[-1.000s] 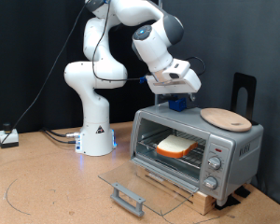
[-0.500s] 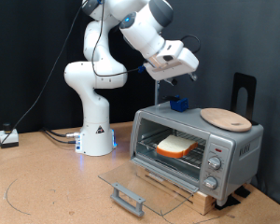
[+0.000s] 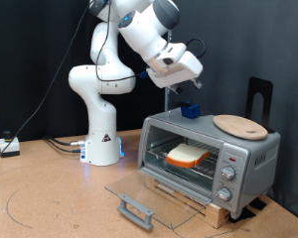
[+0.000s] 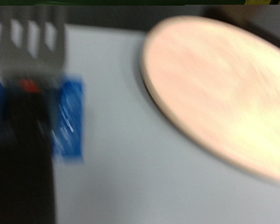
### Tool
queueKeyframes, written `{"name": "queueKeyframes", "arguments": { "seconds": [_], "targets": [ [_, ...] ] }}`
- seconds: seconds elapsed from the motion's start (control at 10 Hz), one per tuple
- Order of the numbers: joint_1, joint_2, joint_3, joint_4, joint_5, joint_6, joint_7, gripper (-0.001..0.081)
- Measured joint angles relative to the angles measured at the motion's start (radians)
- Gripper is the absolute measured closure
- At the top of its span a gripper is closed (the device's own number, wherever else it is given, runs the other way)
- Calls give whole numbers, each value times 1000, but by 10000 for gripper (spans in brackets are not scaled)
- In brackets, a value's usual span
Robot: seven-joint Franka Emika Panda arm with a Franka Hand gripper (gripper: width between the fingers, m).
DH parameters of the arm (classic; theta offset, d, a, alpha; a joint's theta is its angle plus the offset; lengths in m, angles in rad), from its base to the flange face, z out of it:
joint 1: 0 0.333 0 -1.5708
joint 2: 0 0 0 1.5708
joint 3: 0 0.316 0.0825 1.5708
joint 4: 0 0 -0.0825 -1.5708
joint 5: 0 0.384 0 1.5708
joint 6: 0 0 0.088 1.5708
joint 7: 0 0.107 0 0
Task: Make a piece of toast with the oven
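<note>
The piece of toast [image 3: 187, 154] already lies on the rack inside the oven [image 3: 250, 155], whose glass door [image 3: 149, 196] hangs open; the gripper [image 3: 175, 82] hovers above the oven's top, holding nothing; its fingers are parted wide.

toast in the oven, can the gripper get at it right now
Probably yes. The oven door hangs open and flat in front, leaving the toast on the rack exposed. The gripper hangs above the oven top, so it would need to come around and down to the front opening.
</note>
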Motion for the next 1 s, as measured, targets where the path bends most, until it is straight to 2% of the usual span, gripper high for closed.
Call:
{"name": "queueKeyframes", "arguments": {
  "seconds": [0.2, 0.5, 0.8, 1.0],
  "targets": [
    [-49, 23, -25, 2, -3, 6, -22, -1],
    [-117, 73, -106, 12, -92, -44, -32, -1],
    [-179, 144, -189, 36, -168, -87, -74, -1],
    [-210, 209, -225, 67, -185, -98, -88, -1]
  ]
}}
